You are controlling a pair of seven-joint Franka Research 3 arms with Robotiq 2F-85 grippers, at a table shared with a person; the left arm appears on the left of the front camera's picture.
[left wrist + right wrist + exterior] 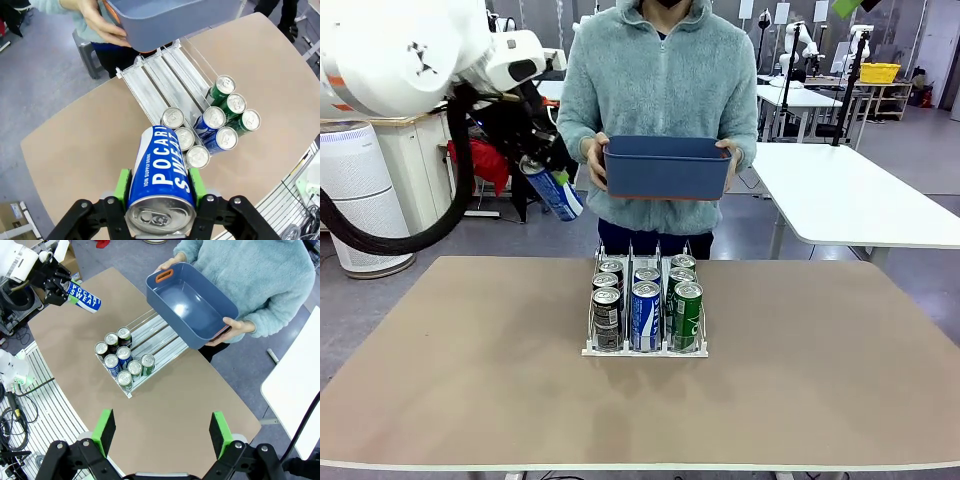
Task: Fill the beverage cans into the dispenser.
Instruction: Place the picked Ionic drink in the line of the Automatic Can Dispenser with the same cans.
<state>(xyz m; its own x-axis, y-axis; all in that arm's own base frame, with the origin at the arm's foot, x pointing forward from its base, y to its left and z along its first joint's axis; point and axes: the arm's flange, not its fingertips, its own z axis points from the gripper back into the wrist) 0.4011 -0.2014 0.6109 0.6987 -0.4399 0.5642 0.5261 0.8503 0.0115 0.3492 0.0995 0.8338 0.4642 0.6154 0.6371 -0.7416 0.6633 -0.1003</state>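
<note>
Workshop benches and white tables stand behind a wide brown table [470,380] with a matte top. At its far side a person in a fuzzy pale-teal top holds a dark blue plastic bin [667,167] by both ends, above the table. Beneath it sits the white wire-divided dispenser [645,348], with eight cans [646,315] at its front: black, blue-and-white, green, their print too small to read. The left gripper [161,187] is clamped on a blue can [161,175] lettered "POCARI SWEAT ION SUPPLY DRINK", raised left of the rack. The right gripper [162,432] hangs high, jaws wide apart, holding nothing.
</note>
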